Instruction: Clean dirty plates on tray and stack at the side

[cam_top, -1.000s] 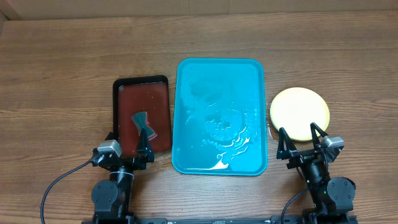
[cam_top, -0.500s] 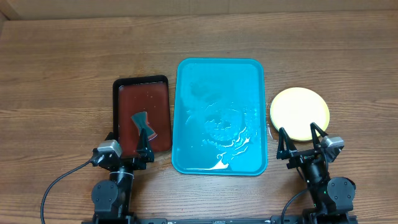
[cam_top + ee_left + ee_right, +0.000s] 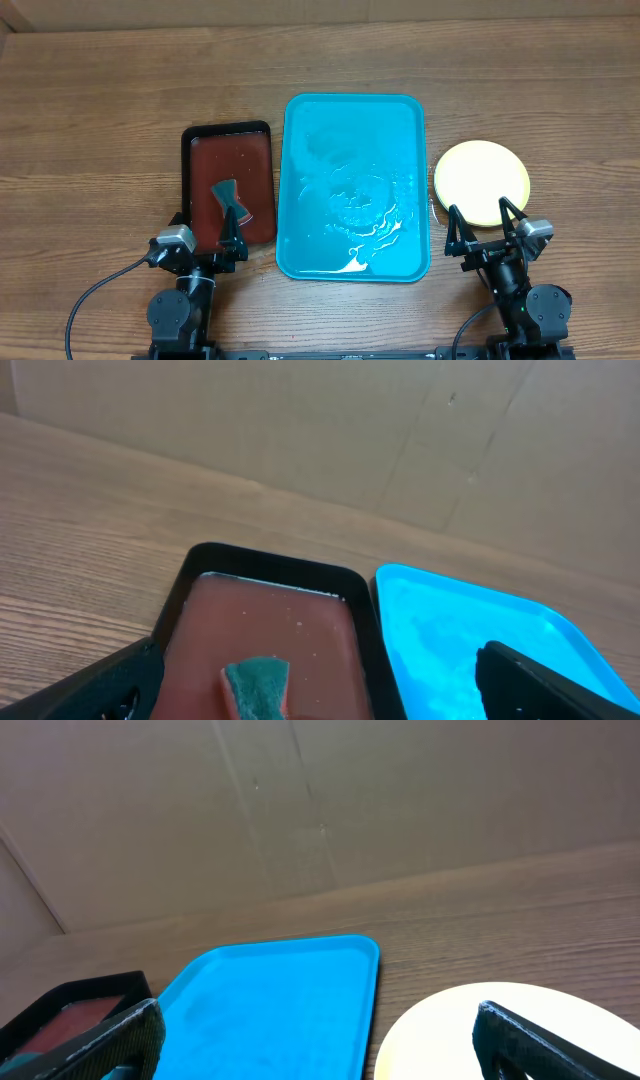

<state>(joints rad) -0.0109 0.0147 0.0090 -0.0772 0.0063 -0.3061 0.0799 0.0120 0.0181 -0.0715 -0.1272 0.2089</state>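
The turquoise tray [image 3: 355,185] lies in the middle of the table with wet streaks and no plates on it; it shows in the left wrist view [image 3: 470,630] and the right wrist view [image 3: 275,1005]. A stack of plates [image 3: 481,182] with a yellow-green top sits on the table right of the tray, also seen in the right wrist view [image 3: 450,1035]. How many plates are in the stack cannot be told. My left gripper [image 3: 213,242] is open and empty at the near end of the black tray. My right gripper [image 3: 486,232] is open and empty just in front of the plate stack.
A black tray [image 3: 229,185] with a red-brown inside lies left of the turquoise tray and holds a green sponge [image 3: 230,199], seen close in the left wrist view [image 3: 256,685]. A cardboard wall [image 3: 300,800] stands behind the table.
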